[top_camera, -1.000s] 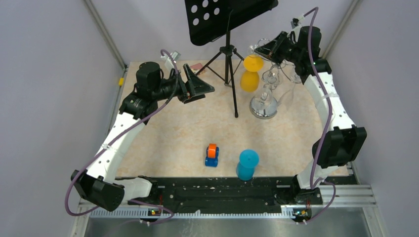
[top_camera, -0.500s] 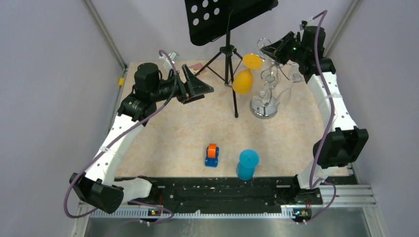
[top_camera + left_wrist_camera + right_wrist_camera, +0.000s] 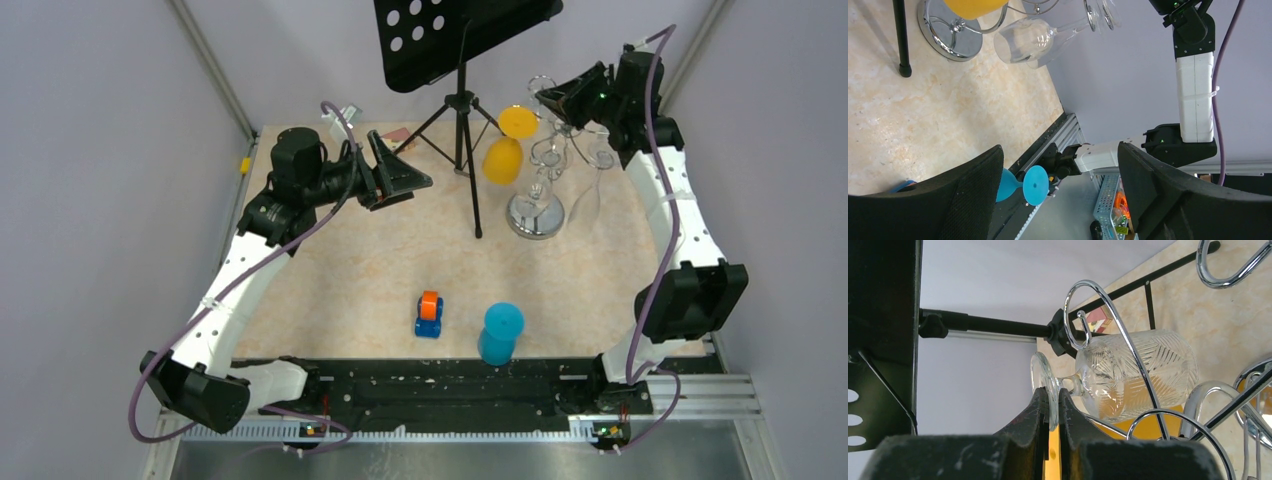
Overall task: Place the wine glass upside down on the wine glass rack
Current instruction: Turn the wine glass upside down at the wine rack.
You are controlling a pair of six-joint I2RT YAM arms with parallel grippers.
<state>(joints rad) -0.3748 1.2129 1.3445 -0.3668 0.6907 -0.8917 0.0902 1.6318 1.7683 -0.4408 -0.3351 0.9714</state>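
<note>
Clear cut-pattern glass forms the wine glass (image 3: 1138,372), which is pinched by its round foot between the closed fingers of the right gripper (image 3: 1050,397) and held among the curled hook arms of the shiny chrome wire wine glass rack (image 3: 535,213). Whether the foot is seated in a hook cannot be told. The rack is stood on its domed base near the far right corner of the beige marbled table surface (image 3: 330,280). A yellow-orange wine glass (image 3: 502,160) and a plain clear wine glass (image 3: 1027,40) are hung bowl down from it. The left gripper (image 3: 408,178) is held wide open and empty over the far left part. A black tripod music stand (image 3: 480,25) is placed at the far edge, and a blue plastic goblet (image 3: 500,333) and a small blue-and-orange toy (image 3: 429,314) by the near edge.
</note>
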